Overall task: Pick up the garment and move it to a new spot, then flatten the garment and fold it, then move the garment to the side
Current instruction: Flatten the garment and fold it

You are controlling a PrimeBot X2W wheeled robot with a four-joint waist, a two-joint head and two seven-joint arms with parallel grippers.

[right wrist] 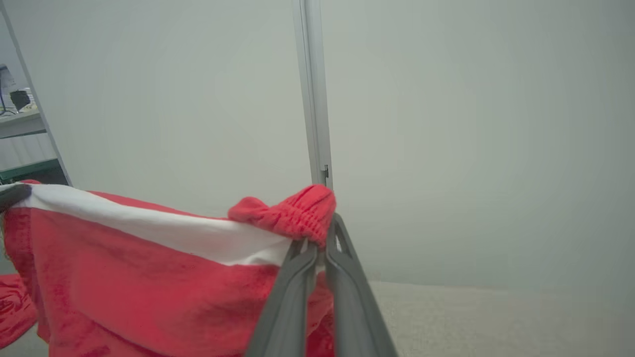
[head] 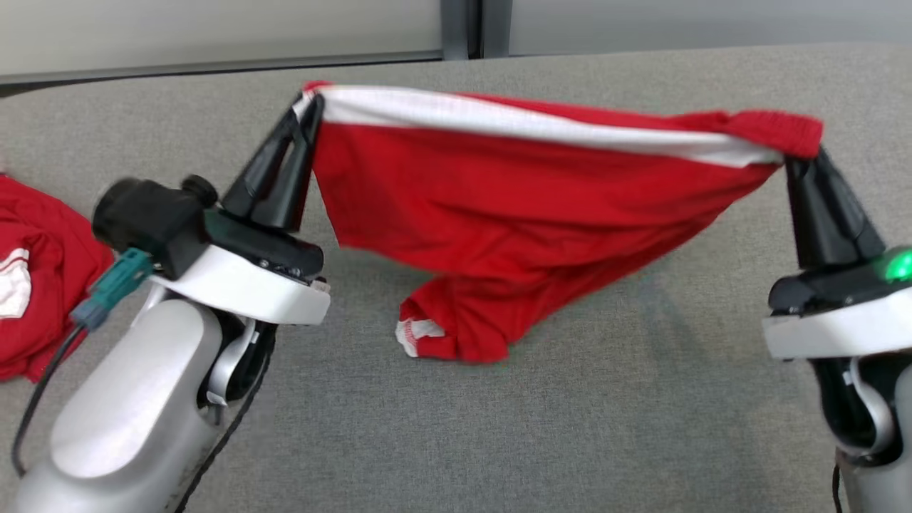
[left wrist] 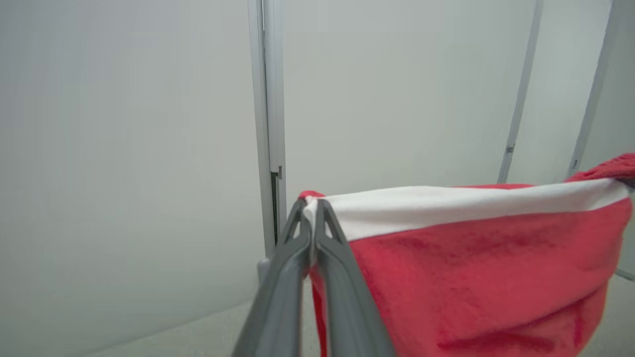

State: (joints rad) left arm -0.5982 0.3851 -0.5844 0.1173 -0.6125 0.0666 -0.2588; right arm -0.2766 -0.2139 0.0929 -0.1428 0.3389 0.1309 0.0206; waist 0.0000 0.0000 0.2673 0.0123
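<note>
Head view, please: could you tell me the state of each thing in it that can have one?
red garment: lifted, spread out in the air, lowest folds on the table.
left gripper: shut on the red garment's striped corner.
right gripper: shut on the red garment's elastic end.
second red garment: crumpled, lying at the left edge.
green light: lit, on the right wrist.

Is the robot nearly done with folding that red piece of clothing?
Not yet. Done: the pick-up. The red garment hangs stretched between the left gripper and the right gripper, each shut on a top corner. In hand: moving it to a new spot; its lowest end touches the grey table. Left: laying it flat, folding it and moving it to the side.
</note>
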